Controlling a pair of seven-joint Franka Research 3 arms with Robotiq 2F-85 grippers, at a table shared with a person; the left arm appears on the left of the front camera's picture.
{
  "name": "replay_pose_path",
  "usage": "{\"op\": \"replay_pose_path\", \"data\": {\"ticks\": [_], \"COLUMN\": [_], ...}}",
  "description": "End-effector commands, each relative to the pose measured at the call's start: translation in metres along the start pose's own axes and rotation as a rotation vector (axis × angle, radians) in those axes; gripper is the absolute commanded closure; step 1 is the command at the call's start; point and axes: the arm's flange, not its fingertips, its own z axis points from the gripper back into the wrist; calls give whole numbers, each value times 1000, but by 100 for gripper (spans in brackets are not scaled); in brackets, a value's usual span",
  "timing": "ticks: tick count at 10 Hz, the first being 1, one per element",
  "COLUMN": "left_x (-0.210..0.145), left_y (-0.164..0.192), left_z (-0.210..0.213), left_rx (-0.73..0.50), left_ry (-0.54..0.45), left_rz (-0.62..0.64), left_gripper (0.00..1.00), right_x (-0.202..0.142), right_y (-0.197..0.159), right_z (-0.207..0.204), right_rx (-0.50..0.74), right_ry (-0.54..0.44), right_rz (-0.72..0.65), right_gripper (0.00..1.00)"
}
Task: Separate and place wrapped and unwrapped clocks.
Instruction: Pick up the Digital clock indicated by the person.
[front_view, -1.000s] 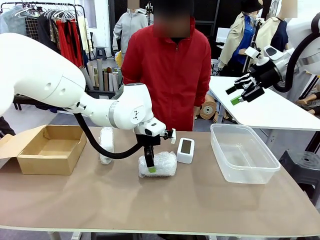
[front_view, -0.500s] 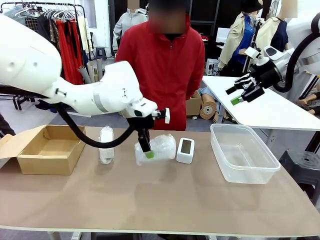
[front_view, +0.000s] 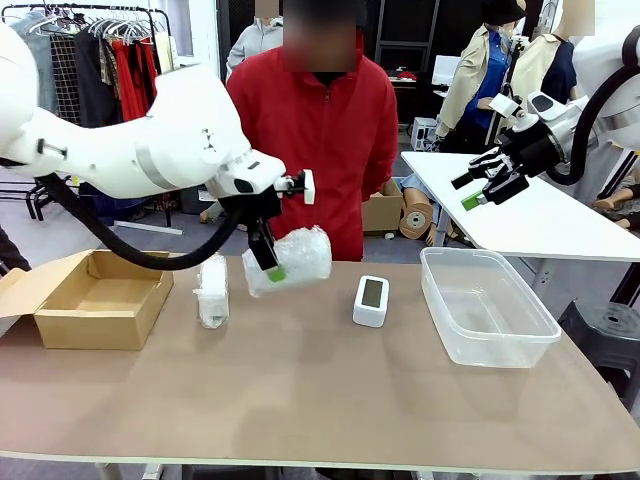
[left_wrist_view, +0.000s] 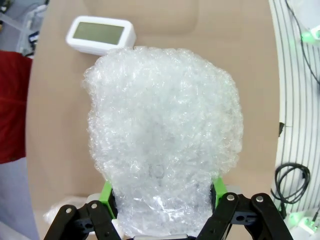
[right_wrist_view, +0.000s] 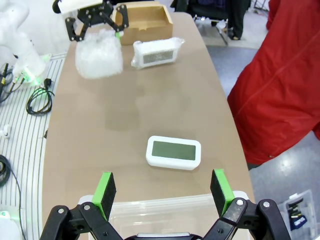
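- The left end effector (front_view: 272, 265) is clamped on one wrapped clock (front_view: 295, 256), its green pads pressed into the bundle near one end.
- That bundle hangs in the air above the worktop (front_view: 320, 400), between the second wrapped clock (front_view: 212, 290) and the bare clock (front_view: 371, 300).
- Its long axis lies roughly level, running out from the fingers toward the bare clock's side.
- The cardboard box (front_view: 90, 330) sits to the robot's left, past the second bundle; the clear tub (front_view: 500, 345) sits to the right, past the bare clock.
- I'd judge either container is reachable. A drop into the box means carrying the load over the second bundle.
- The right end effector (front_view: 478, 190) hangs high off to the right, jaws spread wide and holding nothing, nearer the tub.
- The held bundle is white, crinkly bubble-wrap, puffy and translucent. It looks soft enough to squash or slip under a grip.
- The bare clock is small, white and rounded with a grey screen.
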Motion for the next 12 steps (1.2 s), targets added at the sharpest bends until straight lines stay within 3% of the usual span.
{"op": "replay_pose_path", "data": {"ticks": [1,10,12], "left_x": [-14,-10,-15], "left_y": [-14,-10,-9], "left_z": [20,31,82], "left_rx": [44,44,140], "left_ry": [-25,0,-19], "left_rz": [28,31,150], "left_gripper": [100,100,100], "right_x": [1,1,1], "right_y": [0,0,0], "right_z": [1,1,1], "right_rx": [-5,-5,-5], "right_ry": [0,0,0], "right_rz": [3,3,3], "right_gripper": [0,0,0]}}
